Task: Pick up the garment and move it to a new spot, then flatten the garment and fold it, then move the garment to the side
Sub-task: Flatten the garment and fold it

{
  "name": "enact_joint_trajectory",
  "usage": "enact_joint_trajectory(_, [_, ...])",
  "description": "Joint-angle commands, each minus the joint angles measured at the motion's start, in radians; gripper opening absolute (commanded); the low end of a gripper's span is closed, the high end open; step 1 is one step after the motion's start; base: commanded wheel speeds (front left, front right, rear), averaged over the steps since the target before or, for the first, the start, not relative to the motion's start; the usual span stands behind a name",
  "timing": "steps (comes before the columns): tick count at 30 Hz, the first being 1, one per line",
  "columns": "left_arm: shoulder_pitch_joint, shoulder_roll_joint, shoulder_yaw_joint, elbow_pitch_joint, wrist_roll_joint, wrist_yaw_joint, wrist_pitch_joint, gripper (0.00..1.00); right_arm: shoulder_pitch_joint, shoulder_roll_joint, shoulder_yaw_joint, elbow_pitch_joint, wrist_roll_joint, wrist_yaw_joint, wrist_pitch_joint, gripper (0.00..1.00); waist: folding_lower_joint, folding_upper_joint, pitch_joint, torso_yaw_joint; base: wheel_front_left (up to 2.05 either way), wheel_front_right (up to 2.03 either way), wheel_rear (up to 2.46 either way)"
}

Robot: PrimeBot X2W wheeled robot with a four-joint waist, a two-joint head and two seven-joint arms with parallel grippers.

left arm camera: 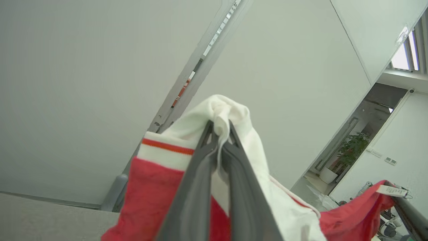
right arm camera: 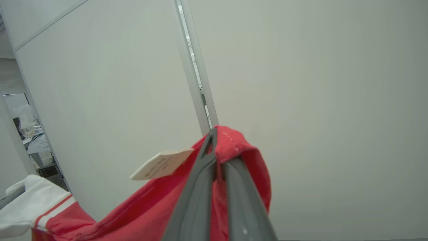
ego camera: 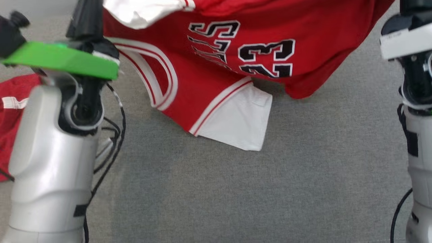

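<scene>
Garment (ego camera: 202, 87): soft red jersey, white trim

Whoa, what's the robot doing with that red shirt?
The robot is holding a red and white jersey up in the air by two spots. The jaws of its left arm are shut on a white edge. The jaws of its right arm are shut on a red edge beside a tag. The jersey sags between them, low over the gray surface.

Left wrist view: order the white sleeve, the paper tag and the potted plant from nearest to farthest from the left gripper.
1. White sleeve, pinched in the left gripper.
2. Paper tag, lower right, at the jersey's far end.
3. Potted plant, right, in the room beyond.
</scene>
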Motion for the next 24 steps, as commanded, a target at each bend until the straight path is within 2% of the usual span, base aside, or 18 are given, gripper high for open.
enact_joint_trajectory(1, [-0.071, 0.011, 0.026, 0.012, -0.023, 0.019, 0.019, 0.00, -0.073, 0.015, 0.002, 0.031, 0.009, 0.000, 0.022, 0.00, 0.0000, 0.0000, 0.118, -0.049, 0.00, 0.00, 0.00])
enact_joint_trajectory(4, [-0.188, 0.020, 0.066, 0.036, -0.047, 0.047, 0.044, 0.00, -0.217, 0.034, 0.010, 0.099, -0.022, 0.000, 0.022, 0.00, 0.0000, 0.0000, 0.209, -0.077, 0.00, 0.00, 0.00])
enact_joint_trajectory(7, [-0.313, 0.031, 0.091, 0.055, -0.041, 0.051, 0.029, 0.00, -0.367, 0.066, 0.001, 0.193, -0.072, 0.000, -0.042, 0.00, 0.0000, 0.0000, 0.285, -0.100, 0.00, 0.00, 0.00])
enact_joint_trajectory(12, [-0.483, 0.024, 0.109, 0.052, -0.010, 0.030, -0.049, 0.00, -0.560, 0.102, -0.048, 0.268, -0.149, 0.000, -0.247, 0.00, 0.0000, 0.0000, 0.342, -0.109, 0.00, 0.00, 0.00])
enact_joint_trajectory(15, [-0.556, 0.004, 0.125, 0.021, -0.023, 0.010, -0.116, 0.00, -0.640, 0.097, -0.071, 0.259, -0.185, 0.000, -0.314, 0.00, 0.0000, 0.0000, 0.359, -0.105, 0.00, 0.00, 0.00])
enact_joint_trajectory(18, [-0.562, -0.012, 0.132, -0.004, -0.042, -0.004, -0.142, 0.00, -0.655, 0.080, -0.077, 0.222, -0.213, 0.000, -0.327, 0.00, 0.0000, 0.0000, 0.366, -0.100, 0.00, 0.00, 0.00])
enact_joint_trajectory(21, [-0.501, -0.016, 0.123, -0.016, -0.055, -0.012, -0.157, 0.00, -0.589, 0.058, -0.067, 0.199, -0.241, 0.000, -0.328, 0.00, 0.0000, 0.0000, 0.369, -0.094, 0.00, 0.00, 0.00])
enact_joint_trajectory(24, [-0.415, -0.017, 0.107, -0.025, -0.083, -0.013, -0.164, 0.00, -0.504, 0.037, -0.040, 0.227, -0.251, -0.001, -0.328, 0.00, 0.0000, 0.0000, 0.355, -0.090, 0.00, 0.00, 0.00])
